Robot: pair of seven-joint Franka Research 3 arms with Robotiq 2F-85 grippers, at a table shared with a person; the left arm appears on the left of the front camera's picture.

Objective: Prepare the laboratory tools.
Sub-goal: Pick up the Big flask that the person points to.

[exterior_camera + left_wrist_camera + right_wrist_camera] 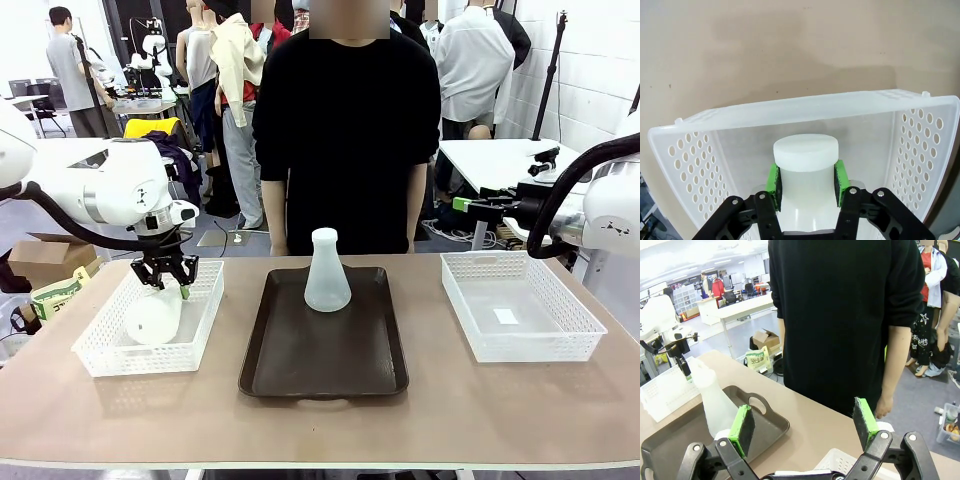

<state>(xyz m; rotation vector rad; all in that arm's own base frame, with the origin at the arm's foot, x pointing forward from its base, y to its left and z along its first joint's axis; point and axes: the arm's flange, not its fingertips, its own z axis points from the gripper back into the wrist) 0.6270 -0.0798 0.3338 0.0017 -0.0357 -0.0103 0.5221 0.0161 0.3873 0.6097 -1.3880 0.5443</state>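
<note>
Nearest the robot is a bare strip of desk (320, 425). Past it, at the middle, lies a dark tray (320, 350), with a white basket (150, 368) at its nine o'clock and a second basket (520, 345) at its three o'clock.

In the nine o'clock basket the left pincer (165, 272) is clamped on the narrow neck of a frosted flask (155, 318). The left wrist view shows a green pad (772, 184) pressed against each side of the neck, just below the flat top. The flask's wide base sits down inside the basket, and from the front it appears to lean rather than stand straight. A second flask (327, 272) stands upright on the tray, toward the tray's twelve o'clock end.

The right pincer (807, 422) is spread wide and holds nothing. Its own camera looks across the tray's handle towards the person (345, 130), who stands at the desk's twelve o'clock edge with arms hanging down.

The step in hand looks like fetching the basket flask to join the one on the tray. The grip seems made, so the next move calls for a straight lift that takes the broad base clear of the basket's wall. A carry toward three o'clock would follow, then an upright set-down on bare tray, clear of the standing flask. With a grip only on the smooth neck, the heavy base could swing or slip.
</note>
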